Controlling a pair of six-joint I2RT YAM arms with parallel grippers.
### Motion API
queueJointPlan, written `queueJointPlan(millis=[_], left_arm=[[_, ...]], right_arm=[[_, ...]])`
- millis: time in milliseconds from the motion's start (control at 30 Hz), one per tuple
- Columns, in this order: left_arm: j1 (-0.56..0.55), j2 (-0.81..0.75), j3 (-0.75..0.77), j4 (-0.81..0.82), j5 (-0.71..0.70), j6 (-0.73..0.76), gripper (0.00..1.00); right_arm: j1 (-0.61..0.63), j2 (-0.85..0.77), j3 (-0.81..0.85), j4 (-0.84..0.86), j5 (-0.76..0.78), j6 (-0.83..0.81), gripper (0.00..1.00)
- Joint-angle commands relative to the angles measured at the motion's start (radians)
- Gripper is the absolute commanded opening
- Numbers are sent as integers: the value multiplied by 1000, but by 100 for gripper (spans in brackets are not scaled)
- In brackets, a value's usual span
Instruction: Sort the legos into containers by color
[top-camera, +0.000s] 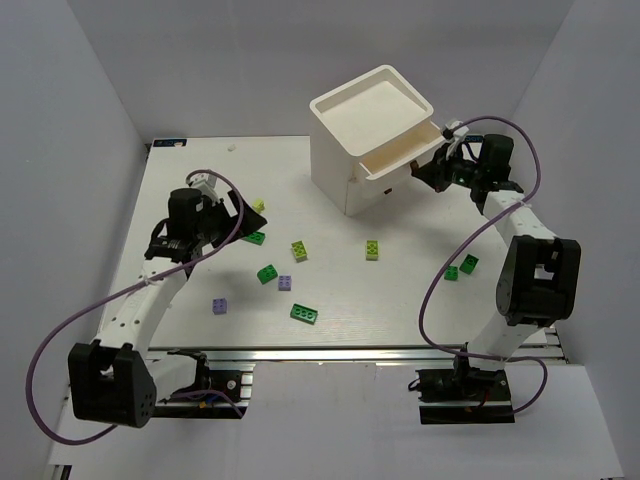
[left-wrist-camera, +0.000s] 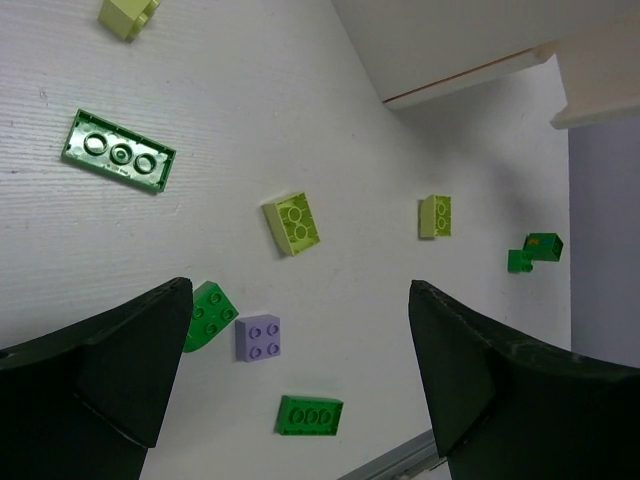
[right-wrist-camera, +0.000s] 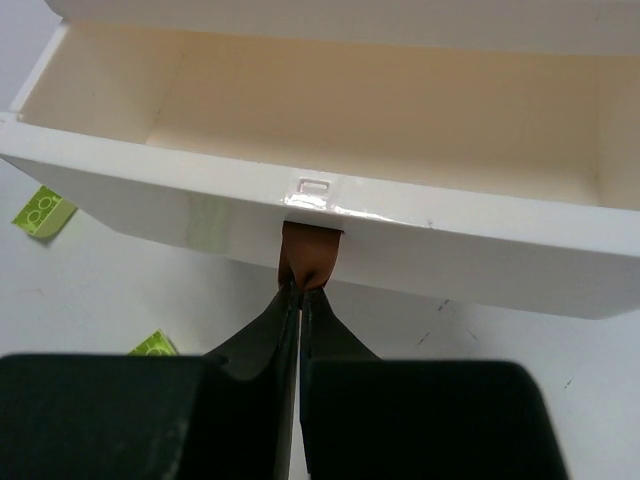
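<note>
Looking straight down with 12 o'clock as the far side, here's the layout. Closest to the arm bases, roughly 6 o'clock on the white surface, lies a long dark green studded plastic brick, and a light purple square brick sits off at its 9 o'clock. One step further in, a second light purple brick and a small dark green brick are just beside each other; can't tell if they touch. Over at 4 o'clock, near the right arm, a pair of dark green bricks huddle together. Mid-surface there's a tilted yellow-green brick, with another yellow-green brick at its 3 o'clock.

The left end effector hangs at 9 o'clock with its fingers spread wide, gripping nothing. A flat dark green brick lies just beside it, and a pale yellow-green brick is a little beyond.

Farthest back, at 1 o'clock, stands the white cube-shaped plastic chest with a recessed tray top. Its top shallow white drawer is slid out toward 4 o'clock, and the right end effector is pinched tight on that drawer's small dark brown pull.
</note>
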Motion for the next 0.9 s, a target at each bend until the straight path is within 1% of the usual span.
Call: queueJointPlan(millis=[0,167,300,333,467,533,567,600,633,667,733,833,867], left_arm=[[-3,47,54,35,1,22,98],[-3,147,104,25,-27,42,98],[-3,244,164,15,-76,56,98],[-12,262,178,10,-87,59,98],[-12,380,254,-8,-131,68,98],[-12,412,270,-14,-157,57,98],[-12,441,285,-8,-159,54,98],[-12,455,293,-10,-162,51,98],[-12,471,304,-7,-174,48,98],[-12,489,316,-10,-176,45,98],[-12,537,354,-10,-192,27,98],[-12,601,429,-34,-237,-1,98],[-12,619,452,-57,-275,-4,98]], right_arm=[[-13,-40,-29,-72,-3,-16,0],[-23,-49,-30,-90,9,-28,0],[-30,-60,-41,-90,15,-31,0],[-29,-64,-46,-124,18,-33,0],[-33,-80,-60,-136,23,-45,0],[-35,-86,-63,-142,23,-45,0],[-35,-87,-66,-142,18,-43,10],[-35,-93,-69,-142,-5,-45,24],[-35,-97,-69,-148,-10,-45,51],[-36,-101,-69,-159,-16,-45,58],[-35,-116,-70,-170,-19,-46,68],[-38,-158,-90,-210,-3,-80,72],[-38,-172,-99,-222,3,-95,72]])
